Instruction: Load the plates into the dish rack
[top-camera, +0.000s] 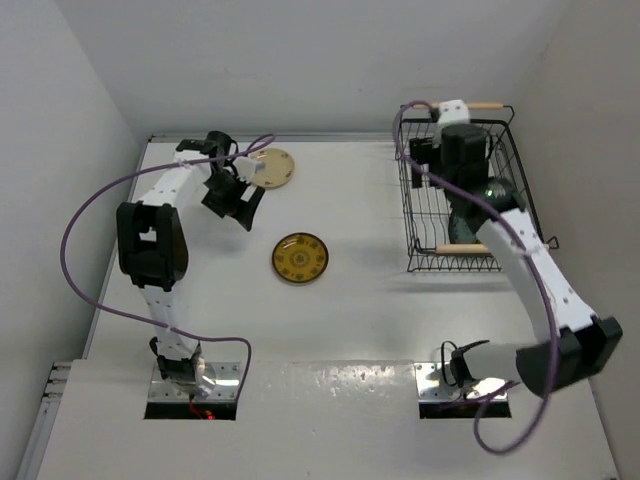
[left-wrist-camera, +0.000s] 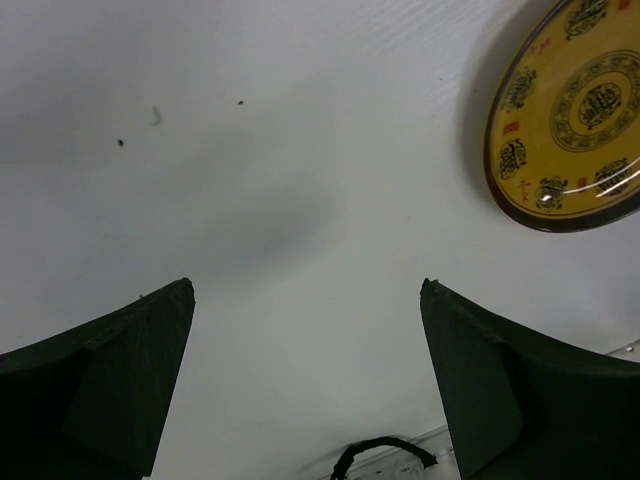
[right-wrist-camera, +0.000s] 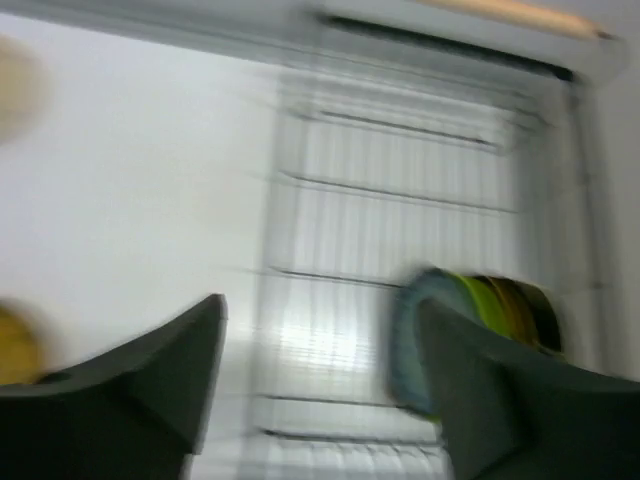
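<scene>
A beige plate (top-camera: 272, 168) lies at the back of the table. A brown-and-yellow patterned plate (top-camera: 300, 257) lies in the middle and also shows in the left wrist view (left-wrist-camera: 570, 115). My left gripper (top-camera: 243, 205) hangs beside the beige plate, open and empty over bare table (left-wrist-camera: 305, 290). The black wire dish rack (top-camera: 415, 225) stands at the right. My right gripper (right-wrist-camera: 320, 300) is open and empty above the dish rack (right-wrist-camera: 400, 200). The right wrist view is blurred. Blue, lime green, brown-yellow and black plates (right-wrist-camera: 480, 300) stand on edge in the rack, by the right finger.
White walls close in the table at the back and on both sides. The rack's wooden handles (top-camera: 462, 249) sit at its near and far ends. A purple cable (top-camera: 85, 215) loops off the left arm.
</scene>
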